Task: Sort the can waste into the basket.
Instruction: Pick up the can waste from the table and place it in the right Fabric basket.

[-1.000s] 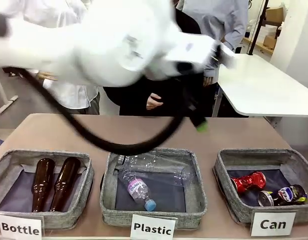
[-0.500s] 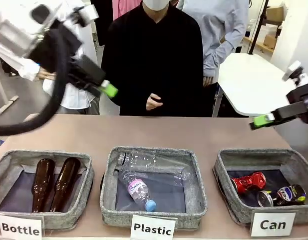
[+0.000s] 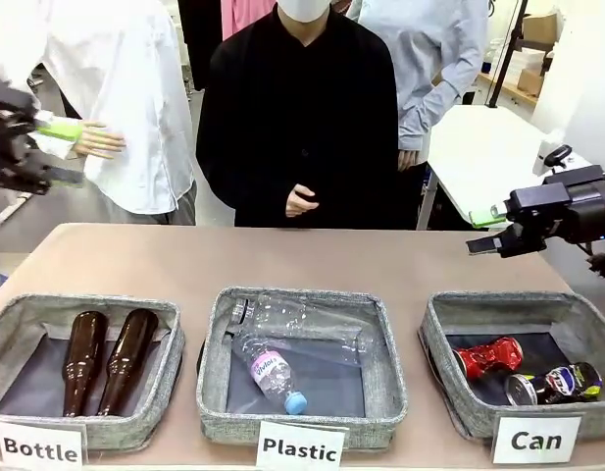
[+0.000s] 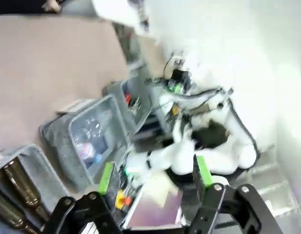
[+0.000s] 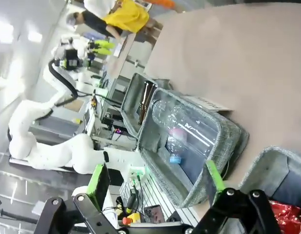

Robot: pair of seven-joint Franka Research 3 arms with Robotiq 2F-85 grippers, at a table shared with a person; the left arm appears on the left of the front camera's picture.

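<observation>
We are seeing the square grey fabric basket (image 3: 449, 329) labelled "Can" sitting at four o'clock on the brown table (image 3: 282, 257), holding the crushed red can (image 3: 488, 355) beside the dark logo can (image 3: 555, 384). Both the left gripper (image 4: 152, 183) at nine o'clock and the right gripper (image 5: 157, 183) at three o'clock are hanging with jaws spread, gripping nothing.

right gripper (image 5: 157, 183) gapes empty at 6 o'clock; plastic bottles' bin (image 5: 216, 127) centre, red can (image 5: 287, 217) at 5 o'clock.
</observation>
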